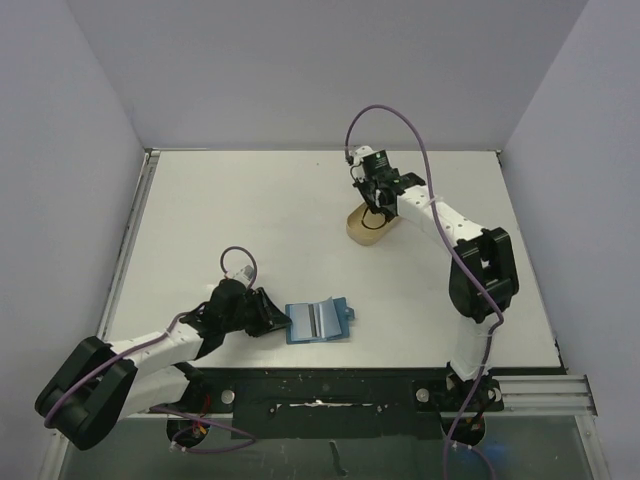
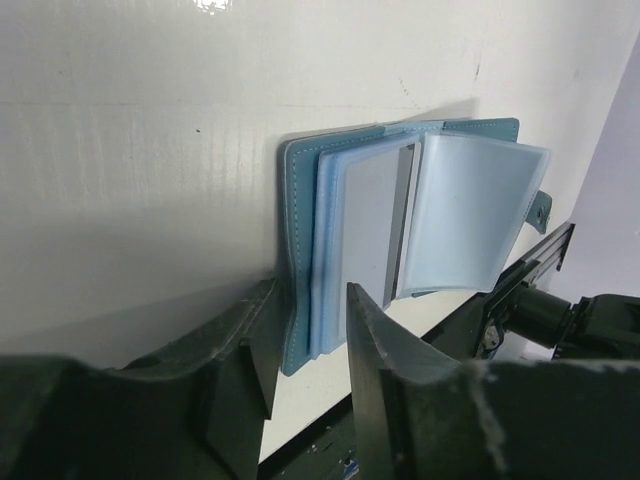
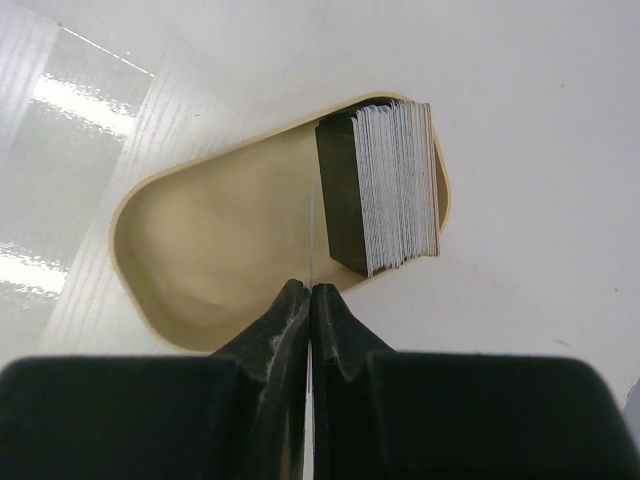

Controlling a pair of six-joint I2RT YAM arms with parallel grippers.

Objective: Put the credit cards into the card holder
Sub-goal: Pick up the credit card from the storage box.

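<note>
The blue card holder [image 1: 318, 320] lies spread open near the table's front edge. In the left wrist view its cover [image 2: 298, 200] and clear pockets show, with a grey credit card [image 2: 370, 225] inside one pocket. My left gripper [image 2: 311, 287] is open, its jaws straddling the holder's near edge [image 1: 281, 320]. Over the tan oval dish [image 3: 200, 250] my right gripper [image 3: 311, 288] is shut on one thin credit card [image 3: 312, 240], seen edge-on. A stack of credit cards [image 3: 395, 185] stands on edge at the dish's far end.
The dish [image 1: 362, 232] sits at the table's middle right, under the right gripper [image 1: 372, 205]. A black rail [image 1: 330, 385] runs along the table's front edge just in front of the holder. The holder's closing tab [image 2: 541, 208] sticks out on its right side.
</note>
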